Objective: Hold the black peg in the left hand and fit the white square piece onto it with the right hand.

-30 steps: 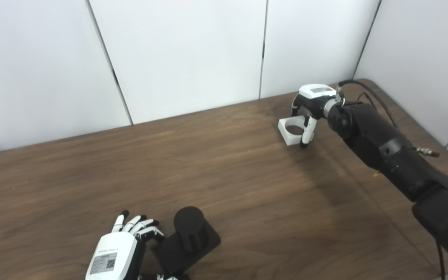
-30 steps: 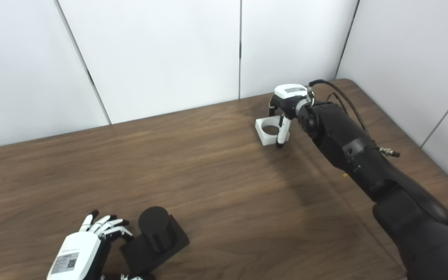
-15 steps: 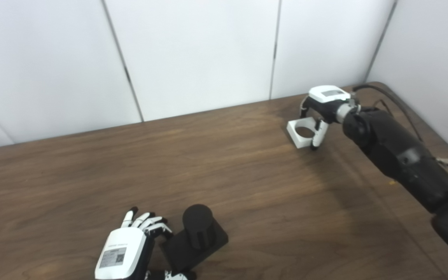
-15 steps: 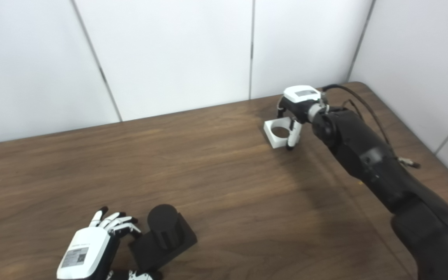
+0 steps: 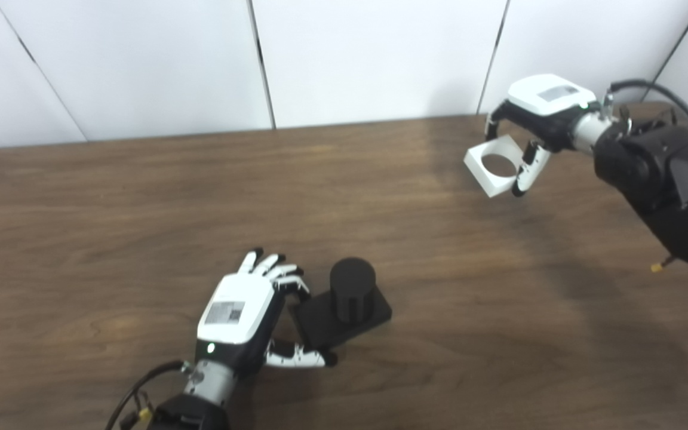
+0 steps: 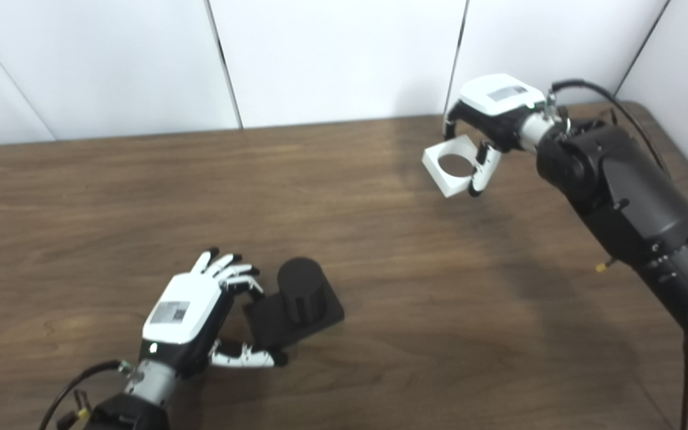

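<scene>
Carry the white square plastic piece with round hole, pinched in right hand fingers, from far right toward black cylindrical peg on square base. Steady base on desk: left hand fingers loosely curled beside it, grip uncertain. Level hole before lowering.

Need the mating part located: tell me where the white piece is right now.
The white piece is at the far right in both eye views, held in the right hand near the table's back edge, far from the peg.

I am seeing bare dark wooden table lying between the black cylindrical peg and the white square ring piece; nothing is blocking that stretch.
</scene>
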